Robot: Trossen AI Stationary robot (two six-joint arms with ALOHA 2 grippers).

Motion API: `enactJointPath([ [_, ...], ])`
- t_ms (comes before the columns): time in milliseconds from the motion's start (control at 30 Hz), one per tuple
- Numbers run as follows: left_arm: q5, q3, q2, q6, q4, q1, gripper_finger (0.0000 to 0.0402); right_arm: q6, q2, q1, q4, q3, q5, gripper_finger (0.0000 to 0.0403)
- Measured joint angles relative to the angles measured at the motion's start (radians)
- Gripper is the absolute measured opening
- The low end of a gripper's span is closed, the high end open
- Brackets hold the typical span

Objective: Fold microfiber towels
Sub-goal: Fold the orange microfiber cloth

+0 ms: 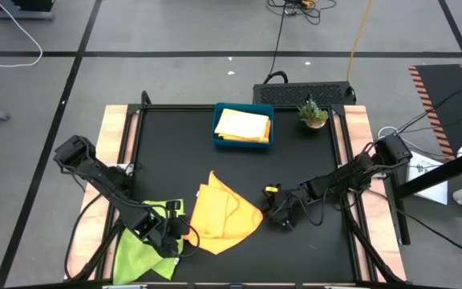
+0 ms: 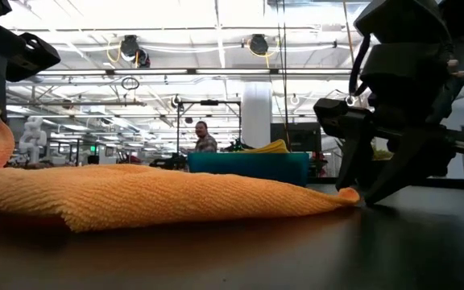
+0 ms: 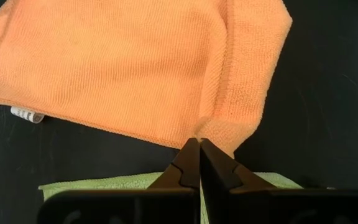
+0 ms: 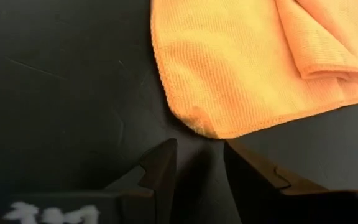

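Right wrist view: the right pincer (image 4: 199, 163) stands narrowly parted just off the orange towel's (image 4: 241, 68) corner; left pincer (image 3: 199, 152) pinches its opposite edge.

Large industrial robotics lab or workshop hall. High white ceiling (image 2: 216, 32) hung with light strips, ducts and round fans (image 2: 258, 44); broad white column (image 2: 256, 113); test rigs and a person (image 2: 204, 137) in the background. Grey floor (image 1: 175, 76) marked with dark tape, loose cables (image 1: 279, 40), hazard-striped mat (image 1: 435, 92) beside the black-topped table (image 1: 175, 160).
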Motion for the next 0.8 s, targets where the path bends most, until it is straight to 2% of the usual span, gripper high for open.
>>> enactJointPath([
  [267, 0.000, 0.000, 0.000, -0.003, 0.000, 0.000, 0.0001, -0.026, 0.021, 0.000, 0.080, -0.001, -0.032, 0.0124],
  [600, 0.000, 0.000, 0.000, 0.005, -0.003, 0.000, 0.0001, 0.004, 0.129, 0.000, 0.208, 0.003, -0.056, 0.0120],
  [700, 0.000, 0.000, 0.000, 0.005, -0.003, 0.000, 0.0000, 0.004, 0.132, 0.003, 0.201, 0.003, -0.004, 0.0097],
  [800, 0.006, 0.000, 0.000, 0.005, -0.004, 0.000, 0.0001, 0.003, 0.133, 0.005, 0.194, 0.002, -0.002, 0.0046],
])
